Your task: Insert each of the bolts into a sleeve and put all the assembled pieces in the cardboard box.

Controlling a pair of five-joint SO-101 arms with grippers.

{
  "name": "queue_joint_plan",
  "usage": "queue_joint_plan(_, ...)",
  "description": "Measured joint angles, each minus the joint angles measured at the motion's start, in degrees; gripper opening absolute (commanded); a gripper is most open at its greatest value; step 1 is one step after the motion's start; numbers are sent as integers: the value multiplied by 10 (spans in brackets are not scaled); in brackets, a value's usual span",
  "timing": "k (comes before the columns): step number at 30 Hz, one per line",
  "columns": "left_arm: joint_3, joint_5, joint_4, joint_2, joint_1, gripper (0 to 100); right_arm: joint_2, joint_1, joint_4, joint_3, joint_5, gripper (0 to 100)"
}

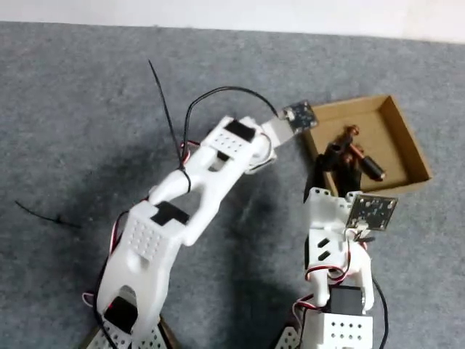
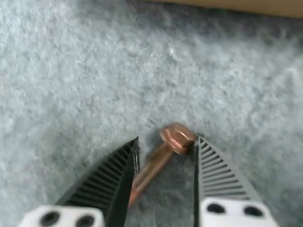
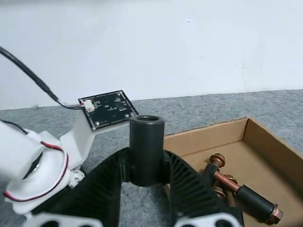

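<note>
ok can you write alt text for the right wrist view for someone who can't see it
The right gripper clamps a black sleeve upright, open end up. Behind it, an open cardboard box on grey carpet holds copper bolts, some already sleeved. The left arm, carrying a small circuit board, is beside the box.

The shallow brown cardboard box (image 1: 389, 131) is open from above. Its far-right floor is bare, while copper bolts in black sleeves (image 1: 362, 158) crowd the near-left part. The right gripper (image 3: 146, 163), clamped on an upright black cylindrical sleeve (image 3: 147, 137), stands at the box's near-left corner. The white left arm (image 1: 149, 243) slants across the middle of the grey carpet (image 1: 73, 109), its wrist near the box's left wall, so the gap between the two seems narrow. The carpet on the left gives free passage, apart from a thin black cable tie (image 1: 47, 215).
</note>
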Motion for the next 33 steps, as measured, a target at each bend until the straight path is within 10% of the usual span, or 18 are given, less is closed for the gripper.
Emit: queue_joint_plan(33,-173,-50,142,112,-17,73,0,0,0,0,0,6)
